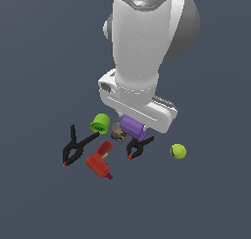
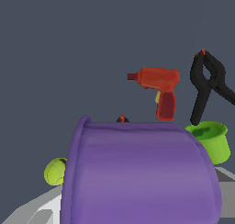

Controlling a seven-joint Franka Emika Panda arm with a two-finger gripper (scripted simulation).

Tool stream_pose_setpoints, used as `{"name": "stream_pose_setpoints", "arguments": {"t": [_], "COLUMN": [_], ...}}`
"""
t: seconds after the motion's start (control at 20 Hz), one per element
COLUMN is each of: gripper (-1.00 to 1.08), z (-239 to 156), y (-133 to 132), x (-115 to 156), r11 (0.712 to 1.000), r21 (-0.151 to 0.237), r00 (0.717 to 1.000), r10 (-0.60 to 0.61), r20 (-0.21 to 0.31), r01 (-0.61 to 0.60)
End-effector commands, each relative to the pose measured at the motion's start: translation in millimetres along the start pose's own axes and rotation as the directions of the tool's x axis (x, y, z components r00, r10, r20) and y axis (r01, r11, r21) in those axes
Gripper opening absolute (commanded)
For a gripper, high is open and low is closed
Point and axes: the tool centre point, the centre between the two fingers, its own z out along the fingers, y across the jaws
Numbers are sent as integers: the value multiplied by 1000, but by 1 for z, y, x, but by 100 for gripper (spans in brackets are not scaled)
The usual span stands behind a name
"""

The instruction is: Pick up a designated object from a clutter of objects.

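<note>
The purple cup (image 1: pixel 132 126) lies on its side right under the arm's hand, amid the clutter. In the wrist view the purple cup (image 2: pixel 137 172) fills the lower part of the picture, rim to one side. My gripper (image 2: pixel 137 207) has a grey finger (image 2: pixel 39 209) on one side of the cup and the other finger (image 2: pixel 226 176) on the opposite side, both against its wall. In the exterior view the hand only partly hides the fingers. The cup looks held a little above the floor.
A green cup (image 1: pixel 100 123), a multicoloured can (image 1: pixel 117 132), two black spring clamps (image 1: pixel 76 146) (image 1: pixel 138 146), a red drill (image 1: pixel 100 163) and a yellow-green ball (image 1: pixel 178 151) lie around it. The wrist view shows the drill (image 2: pixel 158 87), a clamp (image 2: pixel 209 83), the green cup (image 2: pixel 211 138) and the ball (image 2: pixel 55 171).
</note>
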Motion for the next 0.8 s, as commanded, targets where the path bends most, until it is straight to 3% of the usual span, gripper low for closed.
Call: {"name": "stream_pose_setpoints", "arguments": {"t": [0.0, 0.4, 0.75], "gripper": [-100, -100, -100], "z": [-28, -109, -154], "y": [13, 52, 72], "x": [7, 31, 46], "r11": [1000, 1000, 1000], "r21": [1, 0, 0], "r00": [1000, 1000, 1000], "r10": [-1, -2, -3], "r20": [-1, -1, -1], "r01": [1, 2, 3]}}
